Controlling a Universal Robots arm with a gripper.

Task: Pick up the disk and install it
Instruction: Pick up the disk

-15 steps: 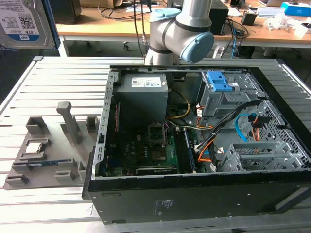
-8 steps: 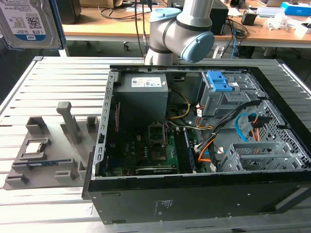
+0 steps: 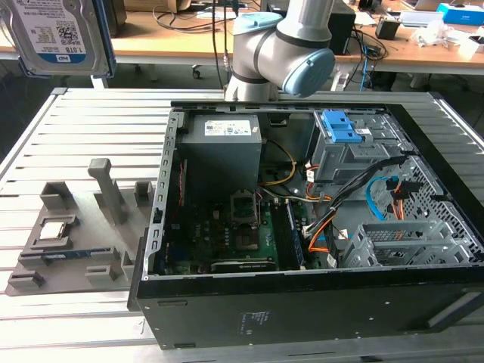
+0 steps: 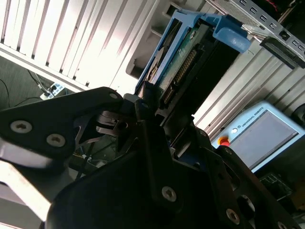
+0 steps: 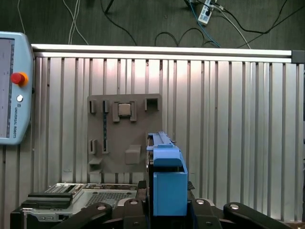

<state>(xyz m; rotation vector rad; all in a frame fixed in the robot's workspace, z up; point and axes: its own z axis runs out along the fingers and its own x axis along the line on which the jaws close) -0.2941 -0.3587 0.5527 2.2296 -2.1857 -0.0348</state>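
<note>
Gripper [image 4: 147,105] clamped on the disk [image 3: 57,34], aloft and well apart from the open computer case [image 3: 302,310]. Pickup looks done; installing calls for rails squared to its blue-latched cage [image 3: 344,144].

exterior view: high, angled down into open case [image 3: 302,219], mid-range | first wrist view: well above slatted table [image 5: 238,119], facing down | second wrist view: tight on disk [image 4: 186,62] | both wrist views share pendant [image 5: 9,90]

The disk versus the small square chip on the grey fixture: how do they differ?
The disk is off the table, clamped in the gripper; the chip lies flat in the grey fixture. The disk has blue rails and a labelled face; the chip is a bare silver square. Both are outside the computer case.
</note>
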